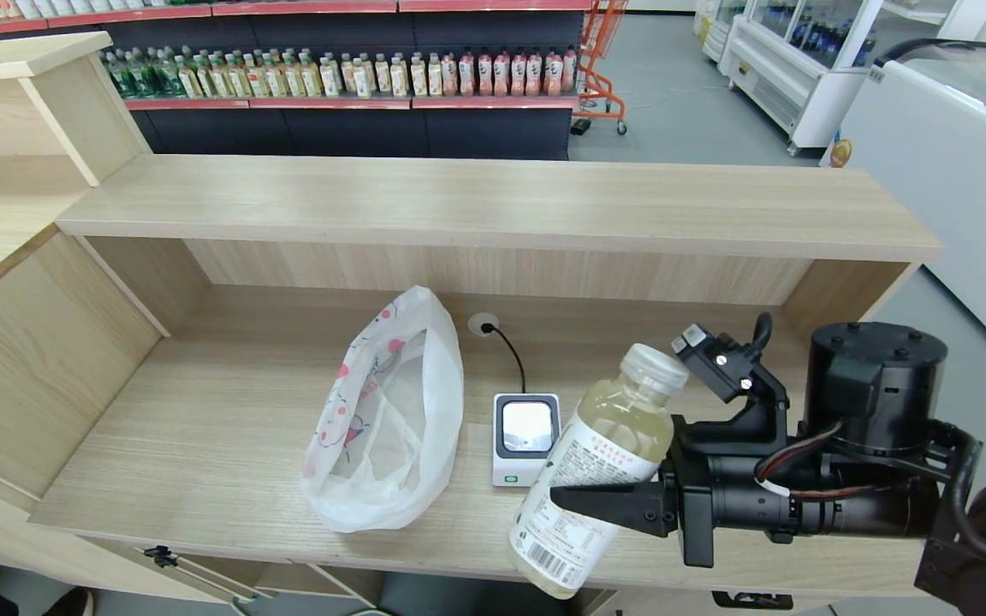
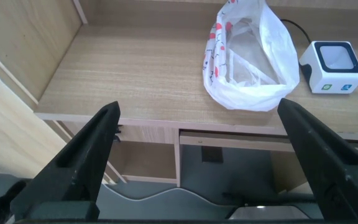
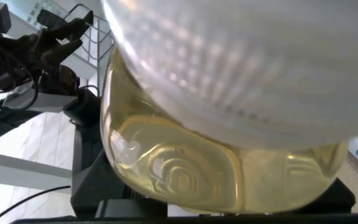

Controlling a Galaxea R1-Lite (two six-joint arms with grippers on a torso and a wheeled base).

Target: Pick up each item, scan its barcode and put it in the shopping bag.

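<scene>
**Bottle held tilted beside the scanner**

Head view. Right pincer [image 1: 593,499] is clamped across the label of a clear bottle of pale yellow drink [image 1: 589,469]; one dark finger crosses the near side, the other is hidden behind the bottle. The bottle is carried off the worktop [image 1: 202,428], white cap up and away, base low over the front edge, just to the right of the barcode scanner [image 1: 526,435]. The barcode [image 1: 549,561] sits near the base and faces up towards the camera, not the scanner's upturned window; the tilt is probably a step towards presenting it, and a further turn seems needed. The white shopping bag [image 1: 386,415] lies just to the left of the scanner, mouth gaping, ready to receive the bottle.

Left wrist view. Left pincer [image 2: 197,109] hangs before the worktop's [image 2: 129,68] front edge, fingers wide apart and empty, well clear of the bag [image 2: 250,59] and scanner [image 2: 333,65], presumably kept out of the way.

Right wrist view. The bottle [image 3: 229,143] sits immediately before the lens, its moulded base and yellow liquid close up, consistent with a firm grasp.
</scene>
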